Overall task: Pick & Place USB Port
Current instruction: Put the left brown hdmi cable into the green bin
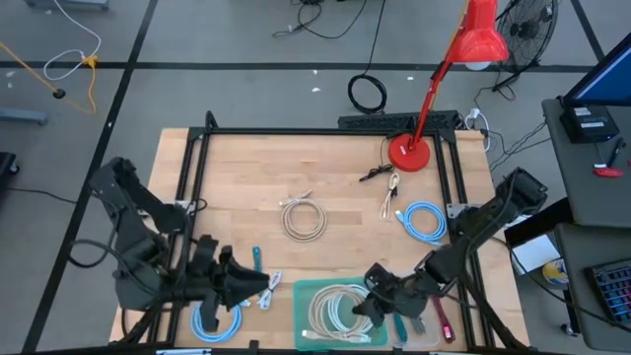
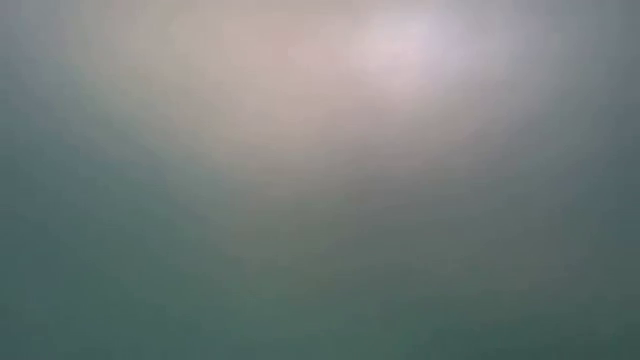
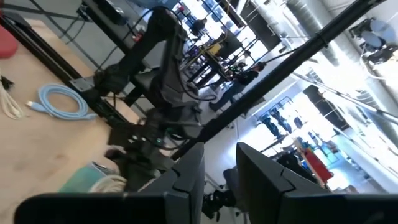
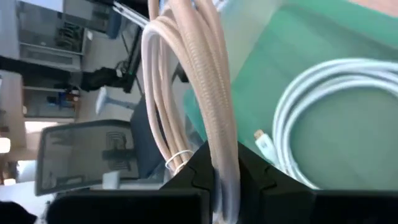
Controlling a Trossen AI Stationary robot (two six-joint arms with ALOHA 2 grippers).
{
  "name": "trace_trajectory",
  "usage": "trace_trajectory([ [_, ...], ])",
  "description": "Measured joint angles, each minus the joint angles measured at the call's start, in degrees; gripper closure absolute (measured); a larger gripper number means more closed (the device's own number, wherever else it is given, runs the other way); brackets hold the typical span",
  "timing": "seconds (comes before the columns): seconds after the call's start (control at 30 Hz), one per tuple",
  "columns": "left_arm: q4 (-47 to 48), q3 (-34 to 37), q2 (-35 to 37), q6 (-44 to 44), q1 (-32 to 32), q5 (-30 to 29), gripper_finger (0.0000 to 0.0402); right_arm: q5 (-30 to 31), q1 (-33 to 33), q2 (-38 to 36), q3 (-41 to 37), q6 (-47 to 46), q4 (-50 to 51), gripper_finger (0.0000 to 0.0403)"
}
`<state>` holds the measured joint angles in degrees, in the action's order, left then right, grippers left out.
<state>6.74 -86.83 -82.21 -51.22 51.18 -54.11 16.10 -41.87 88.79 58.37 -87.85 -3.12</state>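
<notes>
Writing is nowhere legible; right tool (image 4: 225, 171) pinches beige cable (image 4: 193, 74).

This is a robotics lab or test workshop. A wooden worktop (image 1: 335, 187) sits inside a black metal frame (image 1: 325, 131) on a grey floor (image 1: 197, 39) marked with dark lines, where loose cables (image 1: 367, 93) lie. A red desk lamp (image 1: 473, 44) stands at the worktop's far edge, a fan (image 1: 525, 30) stands beyond it, and a side desk (image 1: 592, 148) with electronics stands off the right edge. The left wrist view shows exposed ceiling ducts (image 3: 292, 18) and bright aisles of equipment behind.
</notes>
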Motion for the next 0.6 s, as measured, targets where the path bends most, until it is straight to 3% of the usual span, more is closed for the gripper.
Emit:
trace_trajectory([
  [0.3, -3.07, 0.0, -1.18, -0.22, 0.34, -0.75, 0.0309, -6.1, 2.45, 6.86, 4.7, 0.16, 0.94, 0.0391],
  [0.6, -5.17, 0.0, -1.18, 1.55, 1.09, -1.48, 0.0309, -7.21, 3.71, 15.08, 16.89, 2.45, 16.65, 0.0393],
])
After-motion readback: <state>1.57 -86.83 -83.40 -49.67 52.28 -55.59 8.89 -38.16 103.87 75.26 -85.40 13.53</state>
